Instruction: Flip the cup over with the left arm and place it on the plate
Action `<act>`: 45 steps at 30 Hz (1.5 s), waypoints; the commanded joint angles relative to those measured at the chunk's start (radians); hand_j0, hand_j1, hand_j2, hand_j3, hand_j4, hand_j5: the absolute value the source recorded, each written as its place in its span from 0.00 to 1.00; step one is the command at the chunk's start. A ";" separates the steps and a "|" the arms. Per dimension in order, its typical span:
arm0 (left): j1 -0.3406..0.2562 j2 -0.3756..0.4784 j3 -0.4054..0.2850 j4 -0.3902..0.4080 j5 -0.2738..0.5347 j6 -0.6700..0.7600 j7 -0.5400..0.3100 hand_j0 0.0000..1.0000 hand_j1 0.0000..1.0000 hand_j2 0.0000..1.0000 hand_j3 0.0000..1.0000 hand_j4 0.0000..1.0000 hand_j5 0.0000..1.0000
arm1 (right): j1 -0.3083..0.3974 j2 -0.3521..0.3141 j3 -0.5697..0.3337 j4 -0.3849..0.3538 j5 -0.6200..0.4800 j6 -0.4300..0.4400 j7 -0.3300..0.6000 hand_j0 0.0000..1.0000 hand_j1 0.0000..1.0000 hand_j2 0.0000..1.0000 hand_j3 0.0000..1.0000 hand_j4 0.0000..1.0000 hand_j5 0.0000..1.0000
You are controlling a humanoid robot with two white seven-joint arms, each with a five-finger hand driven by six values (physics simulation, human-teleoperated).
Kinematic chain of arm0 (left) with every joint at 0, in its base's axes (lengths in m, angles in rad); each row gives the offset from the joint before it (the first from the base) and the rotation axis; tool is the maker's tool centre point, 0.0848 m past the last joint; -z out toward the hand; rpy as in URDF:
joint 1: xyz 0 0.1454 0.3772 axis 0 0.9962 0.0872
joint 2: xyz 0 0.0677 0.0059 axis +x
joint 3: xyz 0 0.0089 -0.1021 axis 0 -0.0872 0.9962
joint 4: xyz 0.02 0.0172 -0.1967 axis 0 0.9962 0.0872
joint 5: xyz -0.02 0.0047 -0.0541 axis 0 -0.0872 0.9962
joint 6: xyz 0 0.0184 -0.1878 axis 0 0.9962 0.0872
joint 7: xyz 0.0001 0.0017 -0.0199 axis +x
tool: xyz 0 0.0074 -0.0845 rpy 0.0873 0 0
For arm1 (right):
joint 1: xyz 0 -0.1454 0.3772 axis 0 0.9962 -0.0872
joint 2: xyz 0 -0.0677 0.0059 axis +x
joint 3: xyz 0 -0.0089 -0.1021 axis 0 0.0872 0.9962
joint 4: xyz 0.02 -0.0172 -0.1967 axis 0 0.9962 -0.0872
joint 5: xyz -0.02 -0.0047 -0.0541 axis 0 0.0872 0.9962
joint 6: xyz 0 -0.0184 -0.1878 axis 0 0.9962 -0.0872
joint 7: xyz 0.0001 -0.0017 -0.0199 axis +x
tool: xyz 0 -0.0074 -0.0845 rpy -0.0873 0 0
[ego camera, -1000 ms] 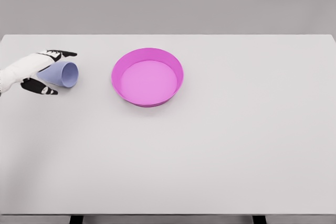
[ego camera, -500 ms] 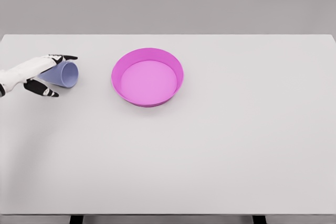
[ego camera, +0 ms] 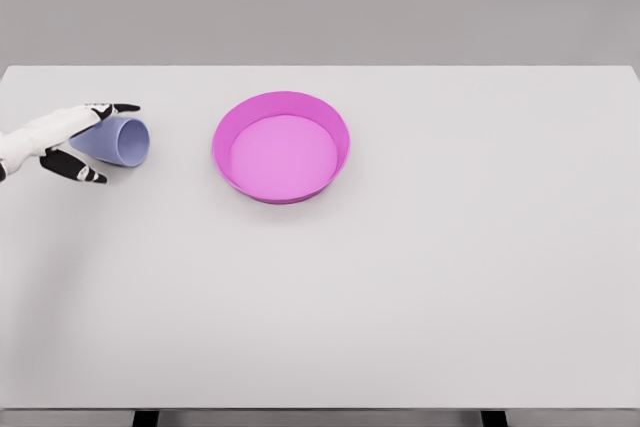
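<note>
Item: white left hand [ego camera: 62, 139] with black fingertips, entering from the left edge of the head view, low over the white rectangular table [ego camera: 420, 287]. Pose: hand stretched toward the right, palm side turned to the cup, fingers extended rather than curled. Upper fingers [ego camera: 112, 109] lie along the far side of the cup; the thumb [ego camera: 78, 169] points right on the near side, just below the cup's base end. The hand brackets the cup from its closed end; whether the fingers actually press on it cannot be told, and no firm clasp shows.

Item: small lavender-blue plastic cup [ego camera: 120, 141], lying on its side on the table near the left edge, open mouth facing right toward the plate, narrower base tucked between fingers and thumb.

Item: round magenta plate [ego camera: 281, 147] with a raised rim, shallow, standing flat on the table to the right of the cup, clearly apart from it.
</note>
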 commanded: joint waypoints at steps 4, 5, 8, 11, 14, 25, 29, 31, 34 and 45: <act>-0.002 -0.025 0.001 0.004 0.004 0.002 -0.001 1.00 1.00 1.00 1.00 1.00 1.00 | 0.000 0.000 0.000 0.000 0.000 0.000 0.000 1.00 1.00 1.00 1.00 1.00 1.00; -0.002 -0.027 0.001 0.004 0.004 0.002 -0.001 1.00 1.00 1.00 1.00 1.00 1.00 | 0.000 0.000 0.000 0.000 0.000 -0.002 0.000 1.00 1.00 1.00 1.00 1.00 1.00; -0.002 -0.027 0.001 0.003 0.004 0.002 -0.003 1.00 1.00 1.00 1.00 1.00 1.00 | 0.002 0.000 0.000 0.000 0.000 0.000 0.000 1.00 1.00 1.00 1.00 1.00 1.00; -0.003 -0.031 0.001 0.003 -0.006 0.002 -0.010 1.00 1.00 1.00 1.00 1.00 1.00 | 0.000 0.000 0.000 0.000 0.000 -0.002 0.000 1.00 1.00 1.00 1.00 1.00 1.00; -0.012 -0.036 0.001 0.004 -0.011 0.002 -0.015 1.00 1.00 1.00 1.00 1.00 1.00 | 0.000 0.000 0.000 0.000 0.000 -0.002 0.000 1.00 1.00 1.00 1.00 1.00 1.00; -0.018 -0.048 0.001 0.009 -0.048 0.002 -0.027 0.93 0.93 0.93 0.93 0.93 0.93 | 0.000 0.000 0.000 0.000 0.000 0.000 0.000 1.00 1.00 1.00 1.00 1.00 1.00; -0.022 -0.048 0.002 0.011 -0.056 0.002 -0.030 0.86 0.86 0.86 0.86 0.86 0.86 | 0.002 0.000 0.000 0.000 0.000 0.000 0.000 1.00 1.00 1.00 1.00 1.00 1.00; -0.023 -0.048 0.002 0.012 -0.056 0.002 -0.030 0.86 0.86 0.86 0.86 0.86 0.86 | 0.000 0.000 0.000 0.000 0.000 0.000 0.000 1.00 1.00 1.00 1.00 1.00 1.00; -0.031 -0.048 0.002 0.014 -0.074 0.002 -0.043 0.86 0.86 0.86 0.86 0.86 0.86 | 0.000 0.000 0.000 0.000 0.000 0.000 0.000 1.00 1.00 1.00 1.00 1.00 1.00; -0.035 -0.048 0.001 0.021 -0.075 0.002 -0.081 0.72 0.72 0.72 0.72 0.72 0.72 | 0.000 0.000 0.000 0.000 0.000 0.000 0.000 1.00 1.00 1.00 1.00 1.00 1.00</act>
